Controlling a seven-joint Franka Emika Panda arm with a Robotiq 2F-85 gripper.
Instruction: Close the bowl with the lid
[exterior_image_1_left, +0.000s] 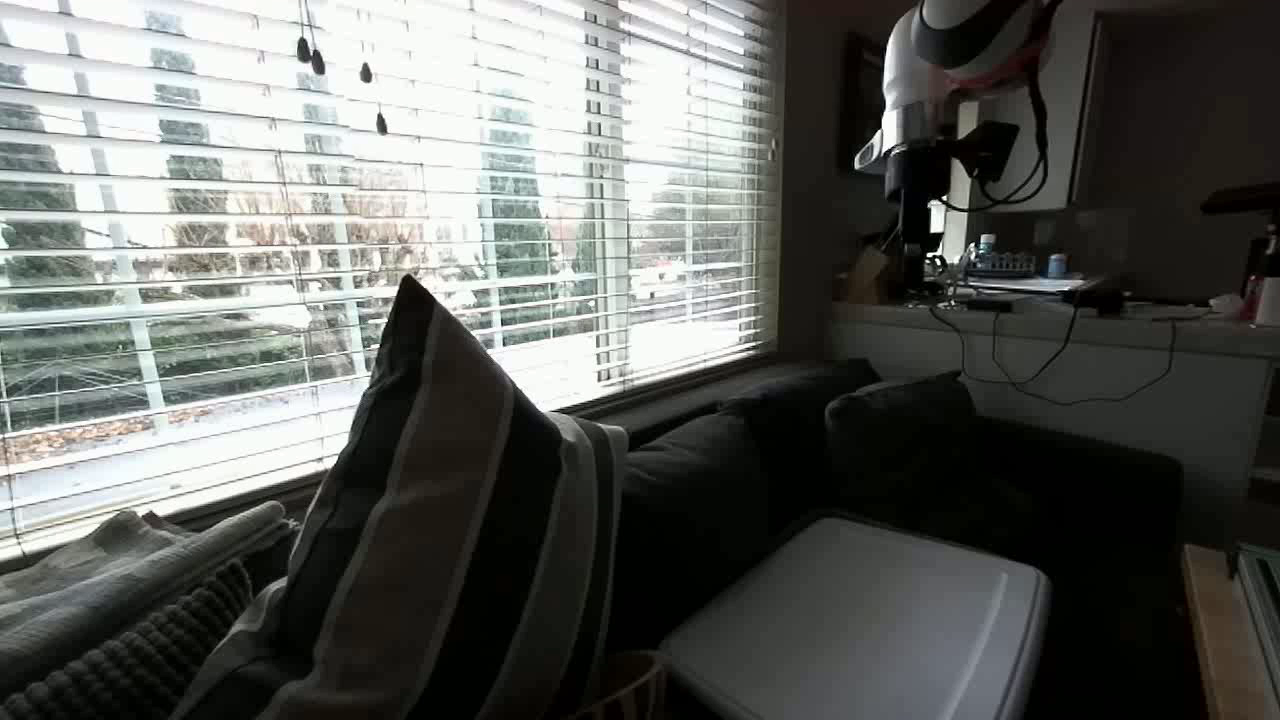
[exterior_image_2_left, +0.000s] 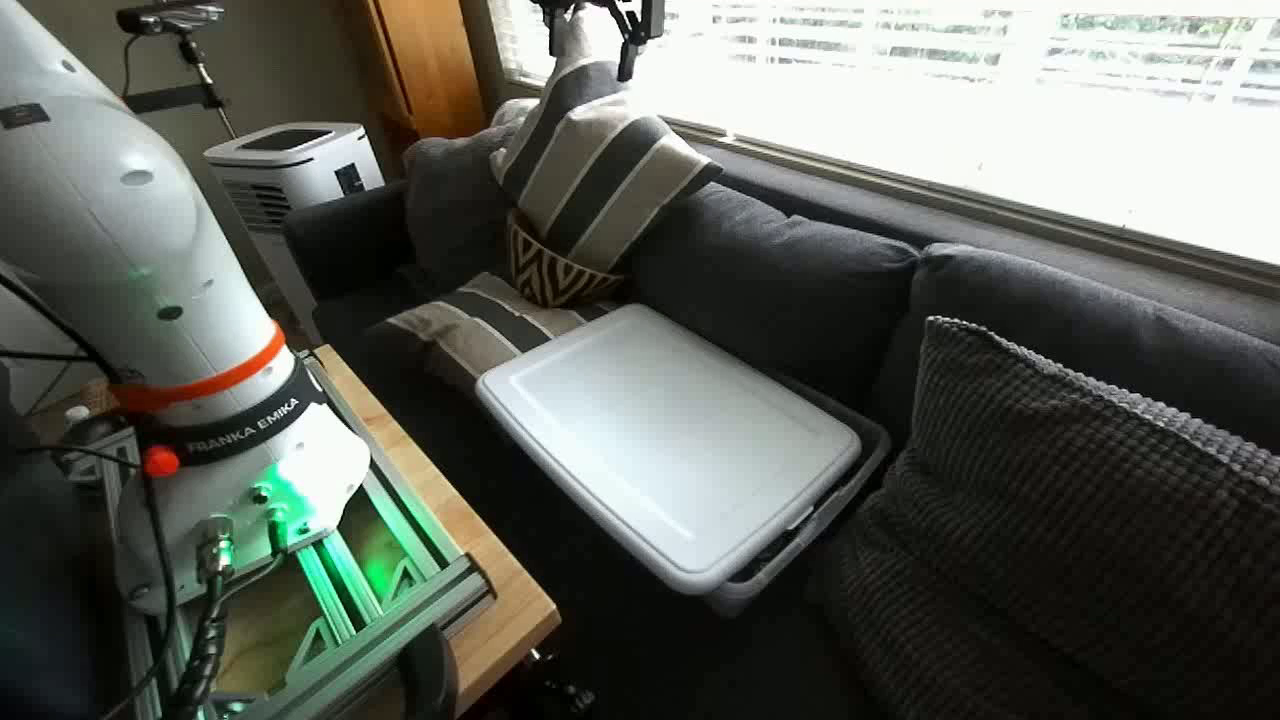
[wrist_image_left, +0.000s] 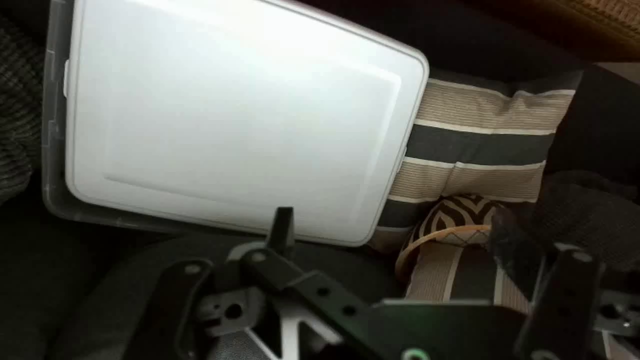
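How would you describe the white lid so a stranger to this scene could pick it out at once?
Find the dark couch under the window, where a plastic box sits between a striped pillow and a ribbed grey pillow. The white lid lies off-centre on that box, which shows past it along two sides. Its broad, flat, plain top sets it apart from both pillows.

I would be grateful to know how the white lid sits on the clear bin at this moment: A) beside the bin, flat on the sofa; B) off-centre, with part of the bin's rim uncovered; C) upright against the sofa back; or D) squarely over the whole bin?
B, since the wrist view shows a strip of the clear bin sticking out past two edges of the white lid.
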